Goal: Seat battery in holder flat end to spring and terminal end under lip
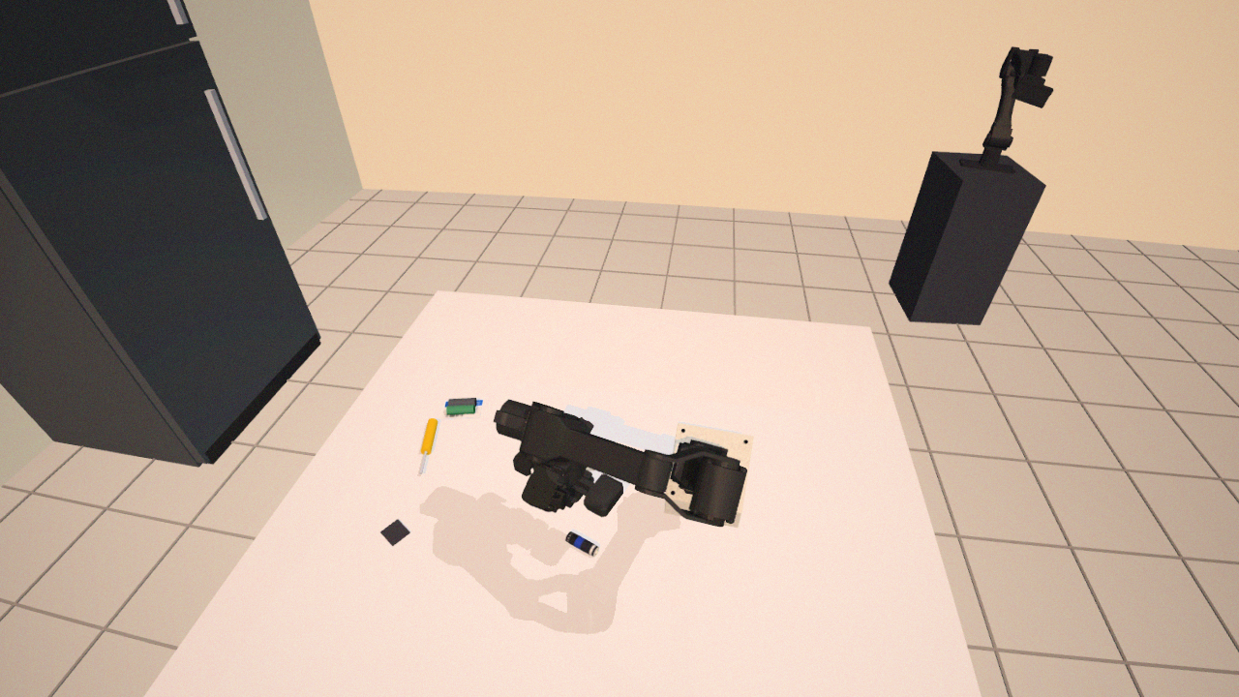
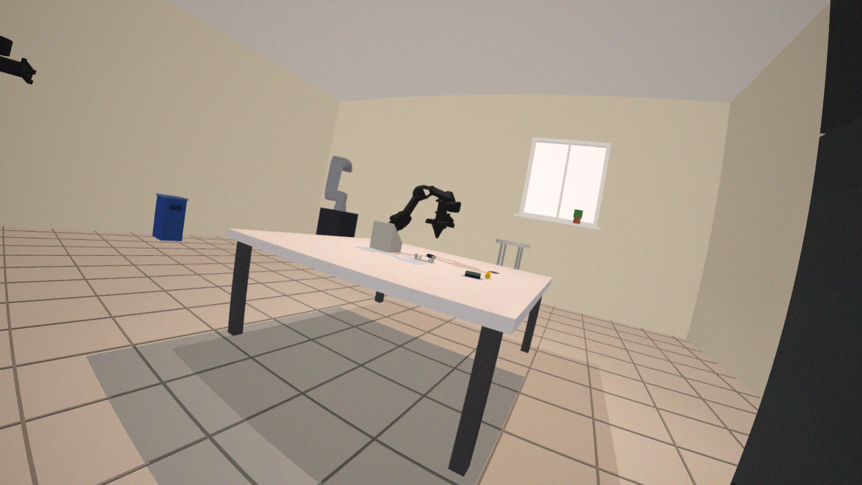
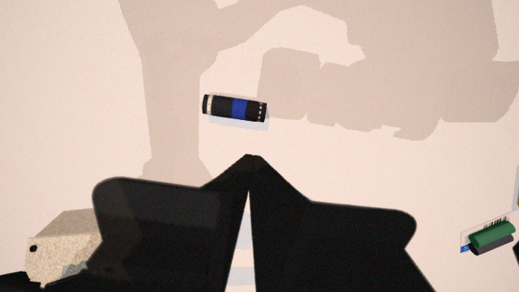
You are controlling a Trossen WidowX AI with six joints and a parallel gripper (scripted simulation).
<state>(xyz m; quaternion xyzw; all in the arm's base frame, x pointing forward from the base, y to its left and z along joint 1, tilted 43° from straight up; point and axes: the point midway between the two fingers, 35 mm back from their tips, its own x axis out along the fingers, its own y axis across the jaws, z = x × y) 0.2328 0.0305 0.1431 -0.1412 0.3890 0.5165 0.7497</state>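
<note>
The battery [image 1: 582, 543] [image 2: 431, 256] [image 3: 235, 108], black with a blue band, lies on its side on the table. In the wrist view its pale-ringed end points left. My gripper [image 2: 438, 236] [image 3: 251, 161] is shut with nothing between its fingertips. It hangs above the table, and the battery shows beyond the tips in the wrist view, apart from them. The holder [image 2: 417, 259] is a small pale fixture, seen in the exterior view beside the battery. The arm hides it in the top view and the fingers hide it in the wrist view. Its spring and lip are too small to make out.
A speckled beige block [image 2: 385, 236] [image 3: 61, 247] stands by the arm's base. A green and dark object [image 1: 462, 407] [image 2: 472, 274] [image 3: 491, 234] and a yellow screwdriver [image 1: 429, 436] [image 2: 487, 275] lie on the far side from the base. A dark square [image 1: 395, 531] lies near the table's left edge.
</note>
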